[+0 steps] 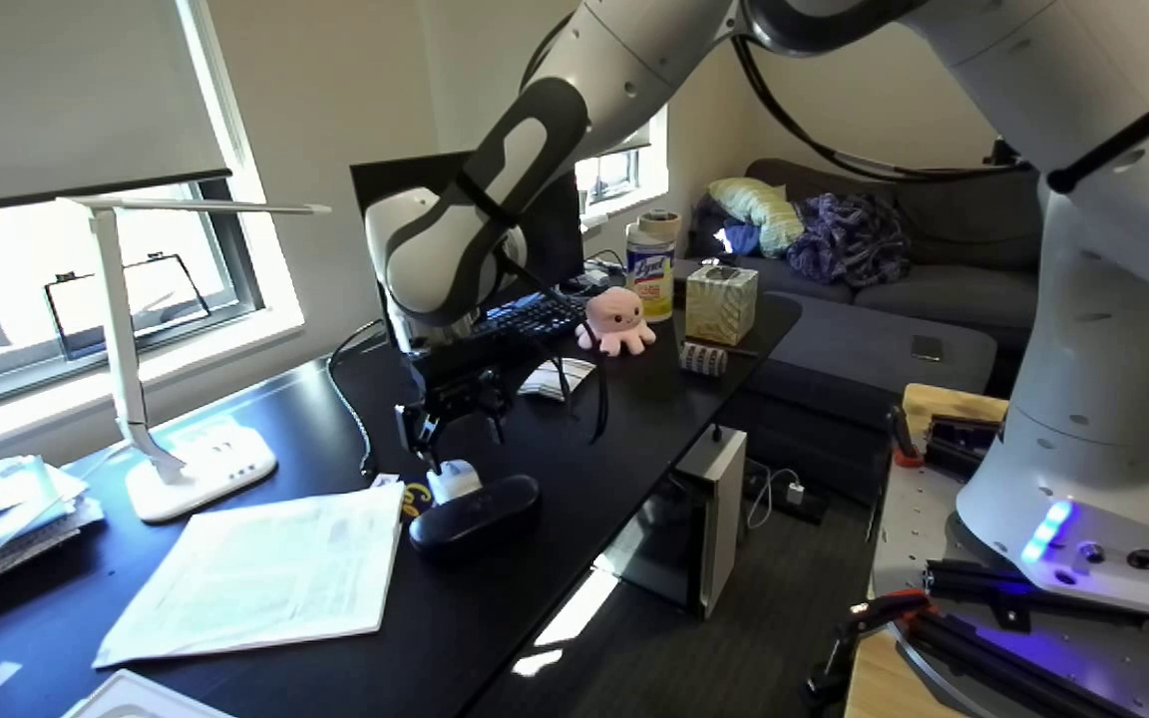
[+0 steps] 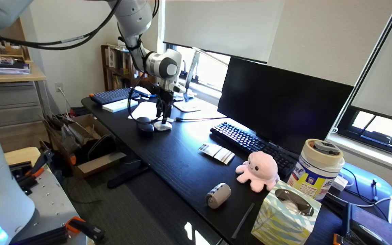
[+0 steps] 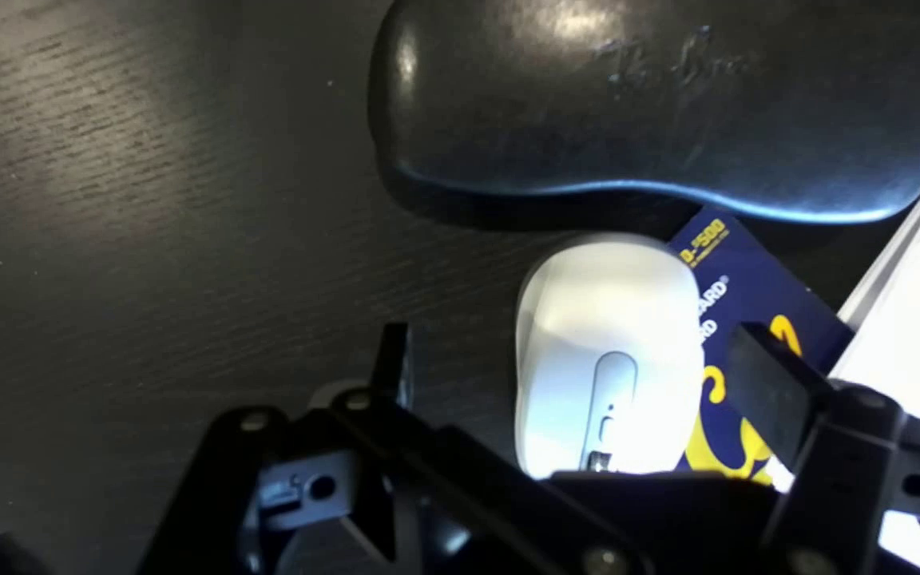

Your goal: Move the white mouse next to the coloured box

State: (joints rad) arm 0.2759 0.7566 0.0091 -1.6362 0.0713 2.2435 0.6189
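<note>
White and rounded, the plastic computer mouse [image 3: 612, 335] lies on the black wooden desk [image 2: 179, 153], seen between the parted jaws of the black metal gripper [image 3: 572, 351], ungrasped. Approach looks nearly done; grasp, carry and placement remain, the squarish yellow-green leaf-printed cardboard box [image 2: 281, 217] standing well apart.

A: Where is the mouse [image 3: 616, 343] against the fingers [image 3: 775, 391]?

B: On the desk [image 3: 148, 263], between them in the wrist view.

A: What lies ahead of the fingers there?

B: The case [image 3: 660, 104], just past the mouse. The card [image 3: 747, 283] sits beside the mouse, partly hidden by the right-hand finger; the papers [image 3: 919, 327] lie farther right than that finger.

A: And the tissue box [image 1: 722, 307]?

B: Well apart from the fingers in both exterior views, with the plush toy [image 1: 616, 321] between and the canister [image 1: 650, 274] beside the box.
</note>
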